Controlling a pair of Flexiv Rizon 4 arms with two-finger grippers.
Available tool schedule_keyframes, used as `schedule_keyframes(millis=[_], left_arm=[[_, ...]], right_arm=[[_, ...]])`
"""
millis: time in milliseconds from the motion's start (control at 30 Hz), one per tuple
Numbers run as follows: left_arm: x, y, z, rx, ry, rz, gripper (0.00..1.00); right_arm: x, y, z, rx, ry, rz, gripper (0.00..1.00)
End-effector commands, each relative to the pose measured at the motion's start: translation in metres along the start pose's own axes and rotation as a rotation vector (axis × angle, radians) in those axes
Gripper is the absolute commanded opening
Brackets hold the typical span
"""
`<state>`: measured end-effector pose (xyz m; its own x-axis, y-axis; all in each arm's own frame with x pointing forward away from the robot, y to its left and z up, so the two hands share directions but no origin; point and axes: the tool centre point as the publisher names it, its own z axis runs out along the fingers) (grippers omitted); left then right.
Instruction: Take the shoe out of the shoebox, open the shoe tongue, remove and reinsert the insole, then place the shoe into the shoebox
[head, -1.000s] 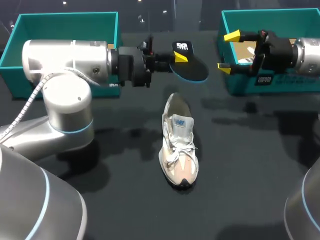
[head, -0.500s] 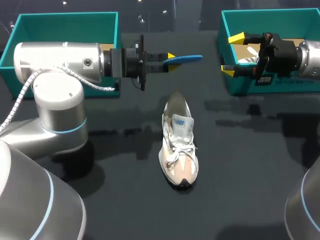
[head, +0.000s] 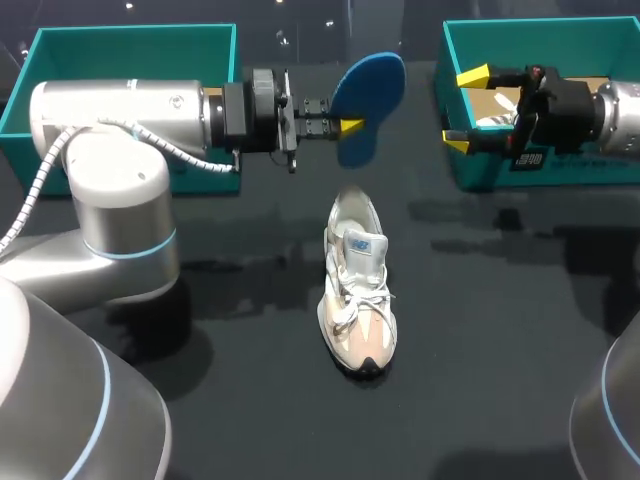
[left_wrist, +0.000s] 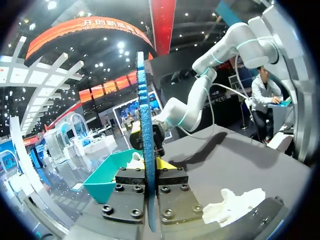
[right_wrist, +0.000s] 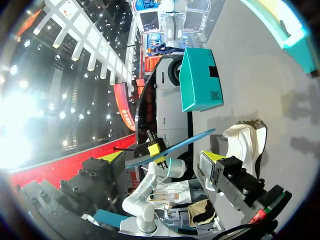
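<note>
The left fingers (head: 350, 126), clamped on the insole (head: 368, 92), have rolled it blue underside up beyond the shoe (head: 358, 300); removal done, reinsertion next; right fingers (head: 467, 74) stay wide.

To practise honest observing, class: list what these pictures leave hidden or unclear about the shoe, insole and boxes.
Head view: the insole shows one blue face; the other faces away.
Left wrist view: the insole, held in the left pincer, is edge-on; the pincer's mount cuts off the shoe.
Head view: the left arm hides much of the left box; the right pincer and arm hide part of the right box's inside.
</note>
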<state>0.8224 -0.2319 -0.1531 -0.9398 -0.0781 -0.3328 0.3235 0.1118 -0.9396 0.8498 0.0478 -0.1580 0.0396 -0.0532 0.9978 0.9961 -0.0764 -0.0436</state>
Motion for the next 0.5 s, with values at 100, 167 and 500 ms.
schedule_keyframes(millis=[100,167,500], left_arm=[[0.002,-0.005,-0.004,0.025,-0.005,-0.102,0.0],[0.005,-0.008,-0.006,0.027,0.001,-0.147,0.0],[0.005,-0.019,-0.011,0.038,0.026,-0.459,0.0]], right_arm=[[0.0,-0.001,0.001,-0.001,-0.002,0.001,1.0],[0.0,-0.001,0.001,-0.001,-0.002,0.001,1.0],[0.0,-0.001,0.001,-0.001,-0.002,0.001,1.0]])
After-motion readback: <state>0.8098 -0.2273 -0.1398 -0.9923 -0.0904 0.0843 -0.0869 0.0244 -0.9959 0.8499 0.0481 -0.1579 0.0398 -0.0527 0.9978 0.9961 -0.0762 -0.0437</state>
